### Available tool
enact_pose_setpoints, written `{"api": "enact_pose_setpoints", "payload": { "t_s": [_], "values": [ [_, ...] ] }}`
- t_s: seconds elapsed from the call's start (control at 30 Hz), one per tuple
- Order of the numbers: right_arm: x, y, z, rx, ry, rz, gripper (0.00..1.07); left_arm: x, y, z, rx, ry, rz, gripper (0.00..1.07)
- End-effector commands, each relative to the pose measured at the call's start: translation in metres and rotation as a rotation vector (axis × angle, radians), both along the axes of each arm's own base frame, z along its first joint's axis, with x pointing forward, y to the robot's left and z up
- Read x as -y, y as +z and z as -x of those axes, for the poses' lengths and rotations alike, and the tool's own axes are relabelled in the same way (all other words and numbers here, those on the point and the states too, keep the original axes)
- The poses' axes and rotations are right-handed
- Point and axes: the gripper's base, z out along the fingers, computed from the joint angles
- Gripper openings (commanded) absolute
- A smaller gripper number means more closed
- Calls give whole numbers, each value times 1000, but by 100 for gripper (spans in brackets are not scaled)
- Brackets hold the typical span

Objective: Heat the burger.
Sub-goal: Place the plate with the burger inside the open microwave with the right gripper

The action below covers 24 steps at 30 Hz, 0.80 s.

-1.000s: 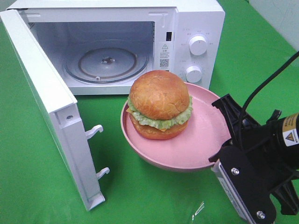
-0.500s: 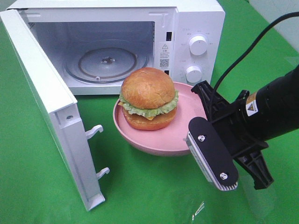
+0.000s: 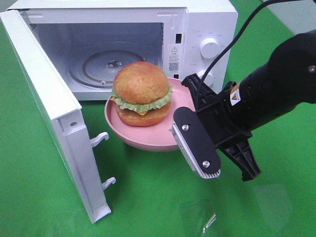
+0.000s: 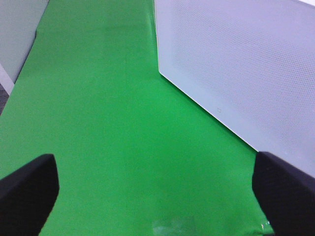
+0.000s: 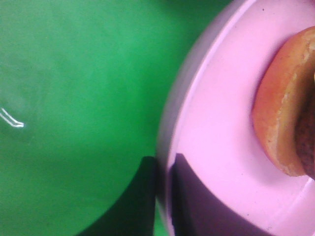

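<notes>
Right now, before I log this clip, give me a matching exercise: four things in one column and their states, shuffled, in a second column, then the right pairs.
Column one:
1. burger
2. plate
3. microwave door
4. left tool

Column two:
A. swung wide open
B. pinched at its rim by the right tool
C. jaws apart above the green cloth
D. sitting on the plate

Pairs: 1-D, 2-B, 3-A, 4-C
</notes>
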Motion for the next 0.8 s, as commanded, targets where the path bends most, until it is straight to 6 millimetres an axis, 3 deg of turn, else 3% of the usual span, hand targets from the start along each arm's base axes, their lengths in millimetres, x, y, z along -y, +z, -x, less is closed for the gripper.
{"api": "enact_pose_setpoints", "payload": {
  "t_s": [0.03,0.3,0.8],
  "values": [
    [-13,10,-10,69,10,-57,0,0,-1,3,12,-8,4,100],
    [-33,15,-16,90,43,-79,0,0,-1,3,12,-8,4,100],
    [-45,21,-30,113,38,-102,0,0,-1,3,12,-8,4,100]
  ]
}}
